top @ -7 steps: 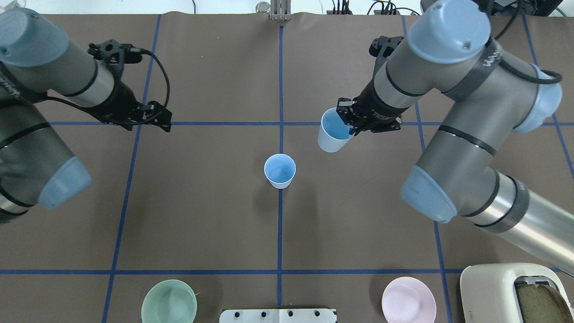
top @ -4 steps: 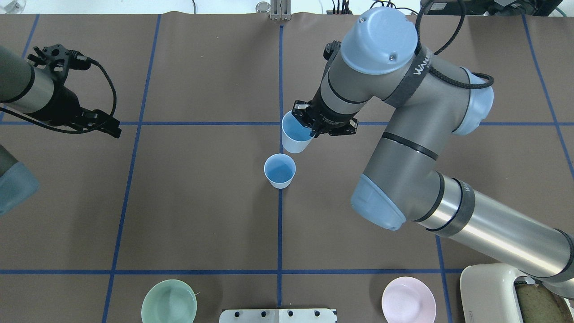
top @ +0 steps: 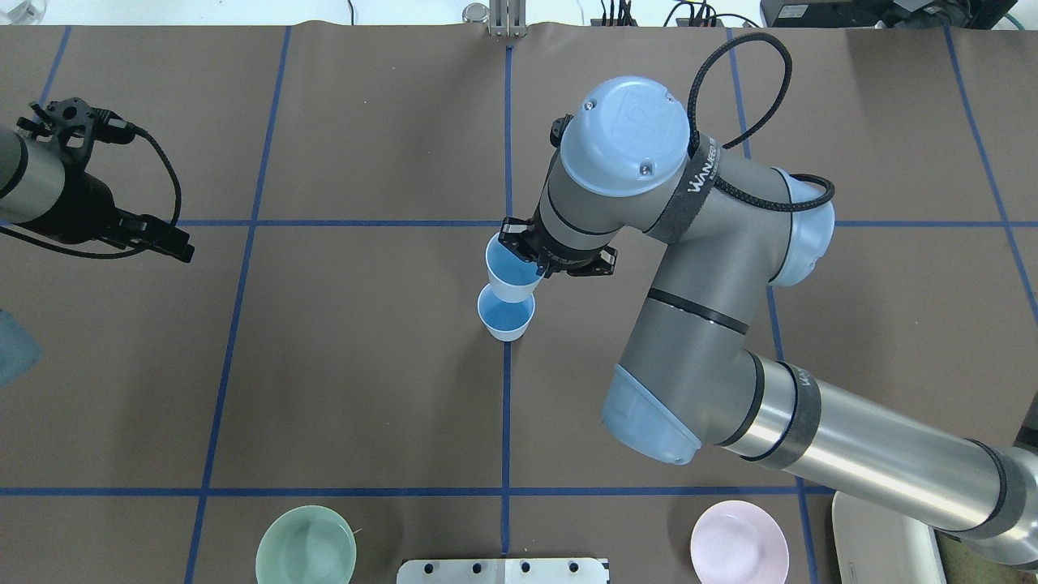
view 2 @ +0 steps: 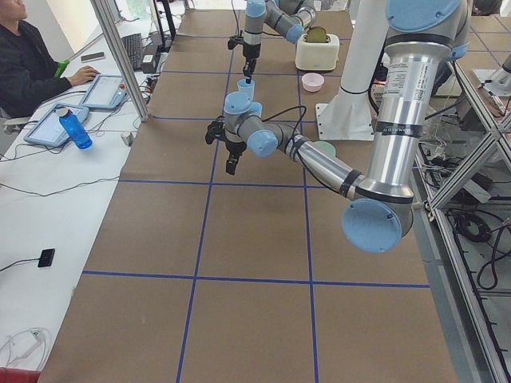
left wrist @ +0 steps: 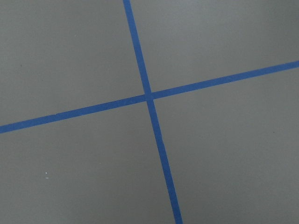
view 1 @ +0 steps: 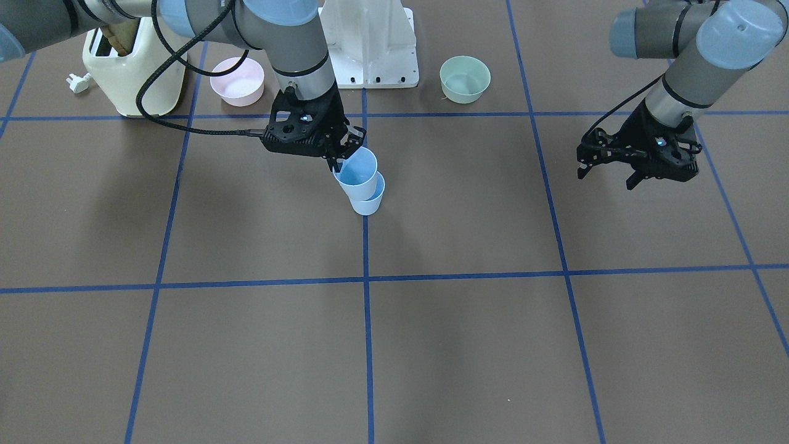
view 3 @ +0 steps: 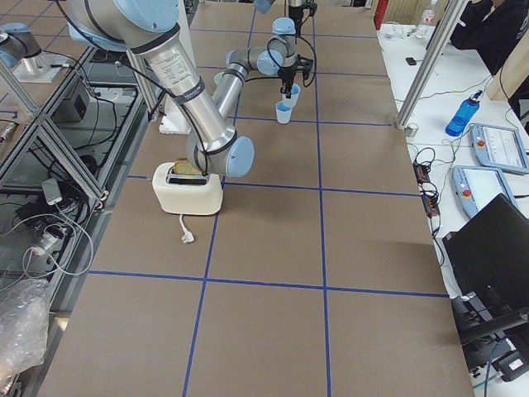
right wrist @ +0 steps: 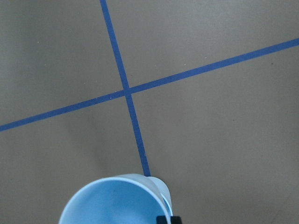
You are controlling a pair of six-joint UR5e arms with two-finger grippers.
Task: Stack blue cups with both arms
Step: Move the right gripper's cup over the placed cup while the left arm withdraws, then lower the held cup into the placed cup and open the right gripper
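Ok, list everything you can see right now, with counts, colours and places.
standing cup: one, pale blue, centre tape line.
held cup: one, pale blue, close over it.
green bowl: one, green, near base, robot's left.
pink bowl: one, pink, near base, robot's right.
toaster: one, cream, beside pink bowl.
table: one, brown, blue tape grid.
bottle: one, blue, side desk.
person: one, dark top, at that desk.
right gripper: one, black, shut on held cup.
left gripper: one, black, open, empty.

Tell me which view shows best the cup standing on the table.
The overhead view: the standing cup shows most of its mouth, only the far rim covered by the held cup. The front-facing view shows only its lower wall and part of its rim and inside; the side views show it small; the left wrist view misses it.
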